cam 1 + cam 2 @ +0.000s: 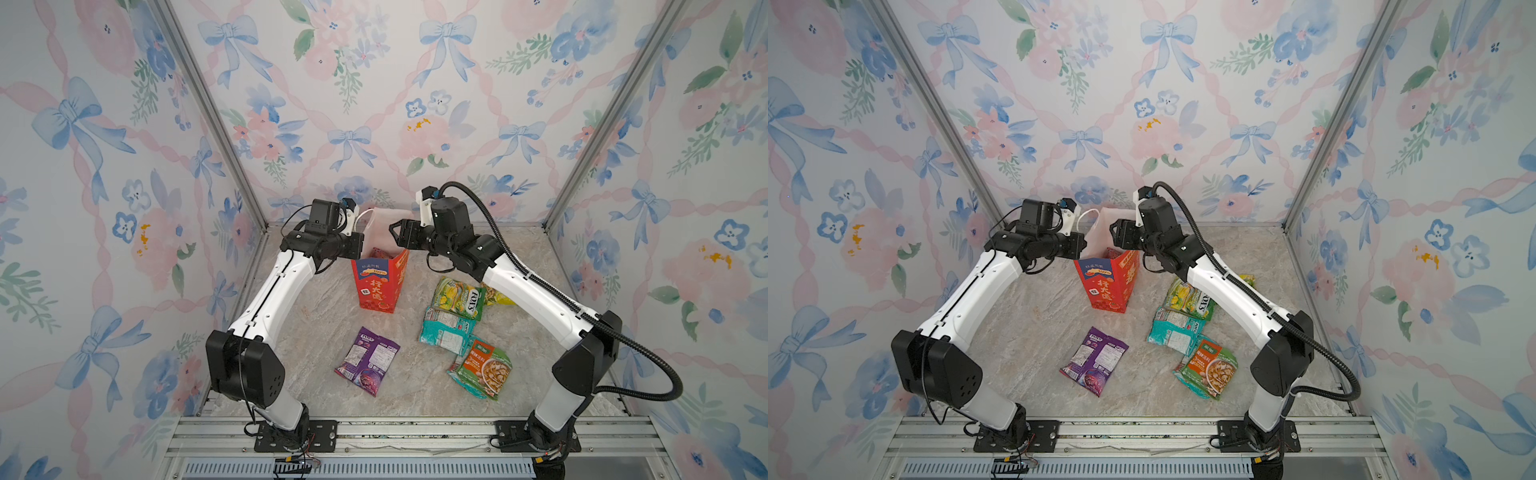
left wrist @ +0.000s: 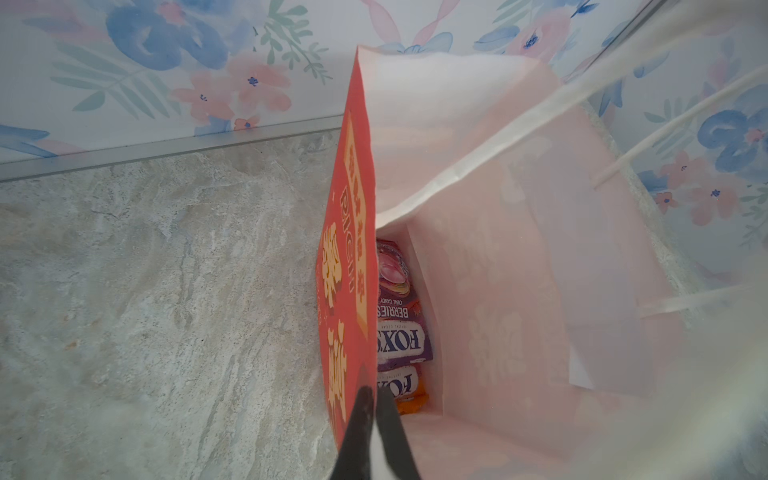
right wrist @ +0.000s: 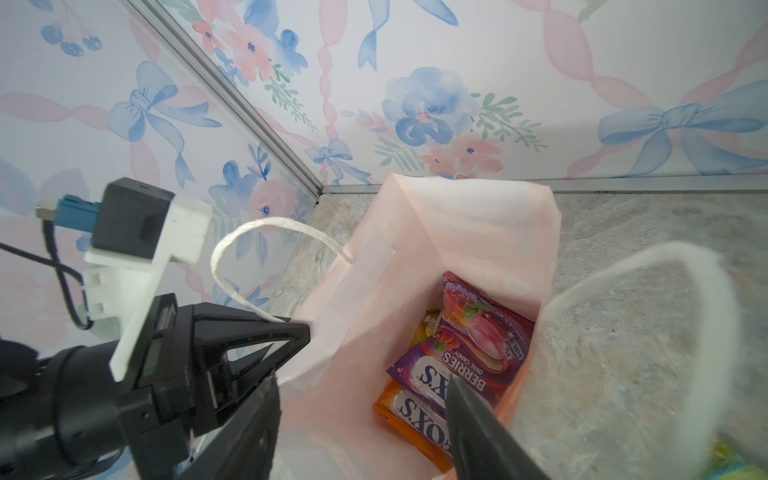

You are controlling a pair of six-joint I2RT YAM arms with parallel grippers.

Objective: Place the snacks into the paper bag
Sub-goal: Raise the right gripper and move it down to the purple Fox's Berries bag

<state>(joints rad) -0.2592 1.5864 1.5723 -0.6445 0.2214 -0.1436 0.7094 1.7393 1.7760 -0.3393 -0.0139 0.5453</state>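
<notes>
While the left gripper [image 2: 376,415] pinches the bag [image 1: 380,278] rim to hold it open, the right gripper [image 3: 365,399], fingers spread over the mouth, looks done dropping a packet and should fetch the purple packet [image 1: 368,359] next.

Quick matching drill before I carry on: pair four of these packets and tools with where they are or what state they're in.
Things:
1. magenta crinkly plastic FOX'S packet
2. purple crinkly plastic packet
3. left tool
4. right tool

Places or states:
A. shut on the red paper bag's wall
B. open above the bag's mouth
C. inside the bag
D. alone on the marble tabletop, in front of the bag

Pairs: 1-C, 2-D, 3-A, 4-B
</notes>
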